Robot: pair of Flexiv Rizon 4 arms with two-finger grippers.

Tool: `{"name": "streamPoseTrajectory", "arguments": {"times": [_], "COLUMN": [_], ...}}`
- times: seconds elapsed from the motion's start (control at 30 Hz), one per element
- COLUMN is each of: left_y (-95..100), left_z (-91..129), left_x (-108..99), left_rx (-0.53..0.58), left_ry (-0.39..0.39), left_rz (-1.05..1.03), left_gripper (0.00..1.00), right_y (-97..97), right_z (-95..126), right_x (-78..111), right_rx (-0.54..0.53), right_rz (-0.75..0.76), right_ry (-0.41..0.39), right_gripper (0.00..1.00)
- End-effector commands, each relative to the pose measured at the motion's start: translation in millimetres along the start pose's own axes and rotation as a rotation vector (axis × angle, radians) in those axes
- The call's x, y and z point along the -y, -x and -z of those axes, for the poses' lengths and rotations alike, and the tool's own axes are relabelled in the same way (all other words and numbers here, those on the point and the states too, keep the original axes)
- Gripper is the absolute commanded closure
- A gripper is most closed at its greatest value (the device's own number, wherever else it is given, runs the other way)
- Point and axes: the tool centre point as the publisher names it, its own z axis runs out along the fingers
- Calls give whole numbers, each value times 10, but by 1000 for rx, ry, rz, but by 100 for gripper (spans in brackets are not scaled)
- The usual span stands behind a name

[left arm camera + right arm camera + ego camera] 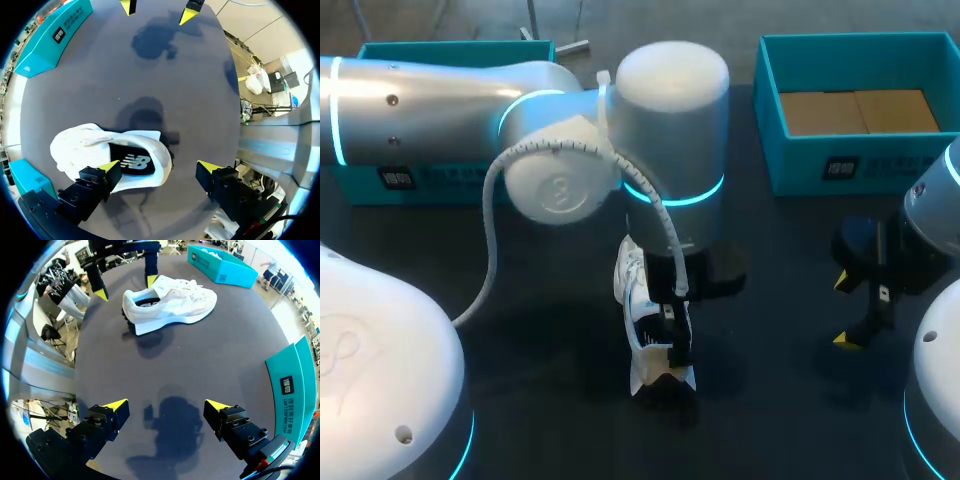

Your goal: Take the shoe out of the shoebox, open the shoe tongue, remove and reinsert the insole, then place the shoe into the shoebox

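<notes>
left gripper (159, 166) spread wide, gripping nothing, one fingertip (108, 165) at heel opening of white sneaker (95, 142), other off to its side | right gripper (166, 404) wide apart, empty, above dark table (780, 410) near right | sneaker upright mid-table, outside teal shoebox (910, 150) far right

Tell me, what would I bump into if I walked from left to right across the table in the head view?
teal box → white shoe → right claw
</notes>
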Motion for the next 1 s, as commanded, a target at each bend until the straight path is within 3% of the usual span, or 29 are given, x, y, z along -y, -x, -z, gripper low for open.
{"name": "streamPoseTrajectory", "arguments": {"times": [0.03, 0.5, 1.0], "left_y": [-27, -20, -98], "left_z": [-113, -472, -708], "left_x": [-44, -41, -56], "left_rx": [12, -26, 24], "left_ry": [-11, -25, -24], "left_rz": [15, 14, -37], "left_gripper": [0, 0, 0], "right_y": [-13, -13, -13], "right_z": [-6, -6, -6], "right_x": [9, 9, 9], "right_rx": [3, 3, 3], "right_rz": [1, 1, 1], "right_ry": [2, 2, 2], "right_gripper": [0, 0, 0]}}
